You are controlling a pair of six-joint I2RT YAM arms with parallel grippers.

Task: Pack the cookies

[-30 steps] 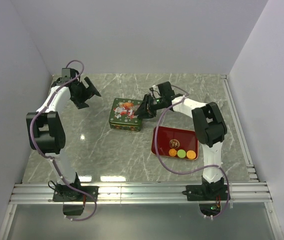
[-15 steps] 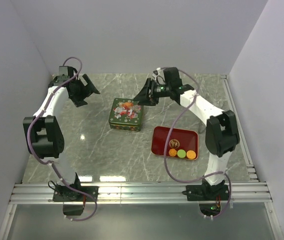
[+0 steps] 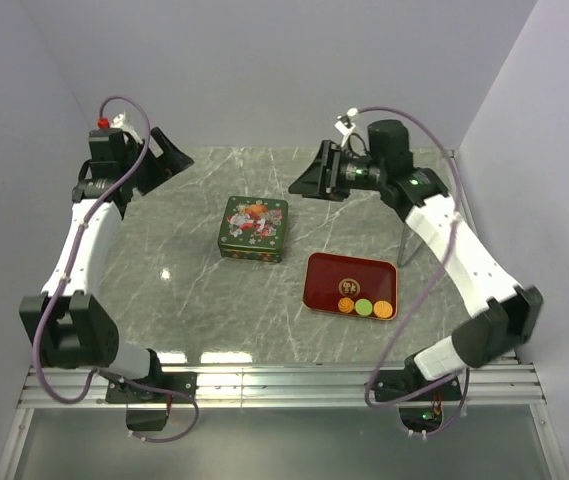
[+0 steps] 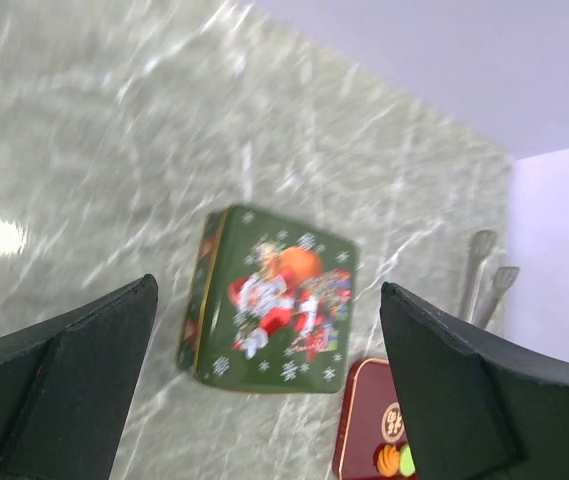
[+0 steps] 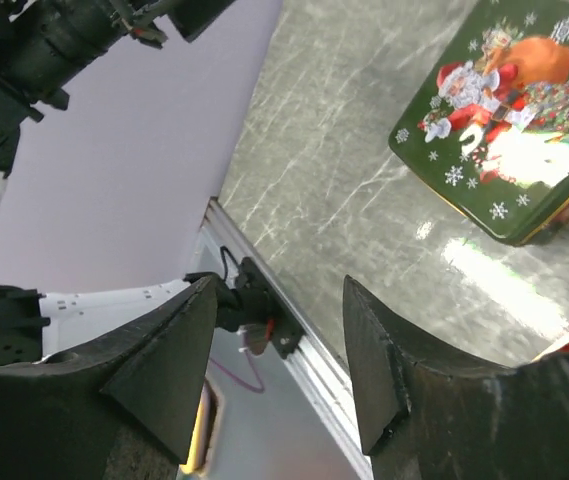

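Fingers on both arms stand spread wide and hold nothing: the left gripper (image 3: 169,152) is lifted high near the far left corner, and the right gripper (image 3: 309,180) hangs above the far middle of the tabletop (image 3: 194,300), aimed toward the green Christmas tin (image 3: 254,228). That tin sits near the centre with its lid on. Just to its right, nearer the arms, lies the red tray (image 3: 349,272), and three cookies (image 3: 364,307), two orange and one green, sit in a row along its near edge. A pair of grey tongs lies just beyond the tray's far right corner. From where I stand this could be a tin waiting to be opened for these cookies, or a tin already shut with these three left over, and the closed lid does not say which. Whatever comes, either arm would do well to descend straight over its target with fingers square to it, since the tin's low sides and the flat cookies give little to grip.
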